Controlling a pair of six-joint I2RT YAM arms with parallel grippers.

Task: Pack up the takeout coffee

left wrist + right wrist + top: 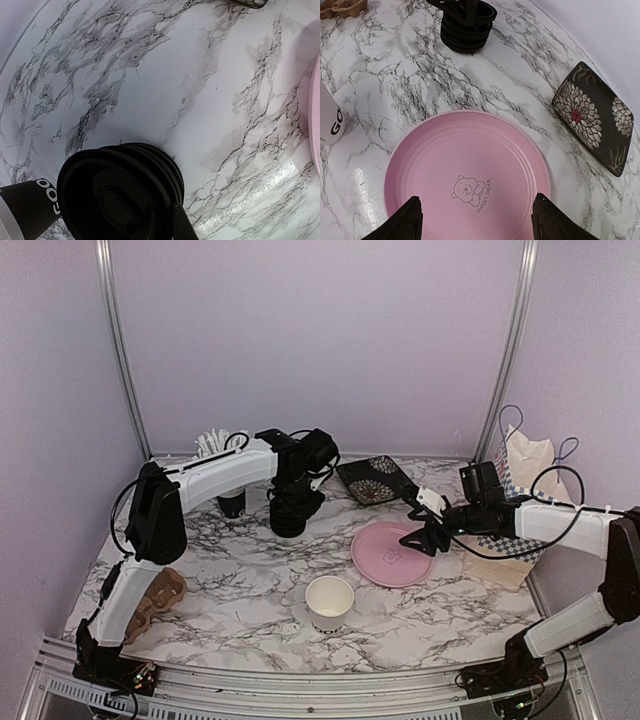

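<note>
A white paper cup (329,602) stands open at the front middle of the table; its side shows in the right wrist view (327,120). A stack of black lids (288,517) stands at the back left and also shows in the left wrist view (120,195). My left gripper (291,492) is down on the stack. One finger (182,225) is outside the top lid's rim and the other seems to be inside it, pinching the rim. My right gripper (477,222) is open and empty, low over a pink plate (470,175). A paper bag (525,490) stands at the far right.
A black cup (232,503) stands just left of the lids. A dark floral tray (375,480) lies at the back middle. A brown cardboard carrier (155,600) lies at the front left. White stirrers (212,443) stand at the back left. The pink plate (392,553) lies right of centre.
</note>
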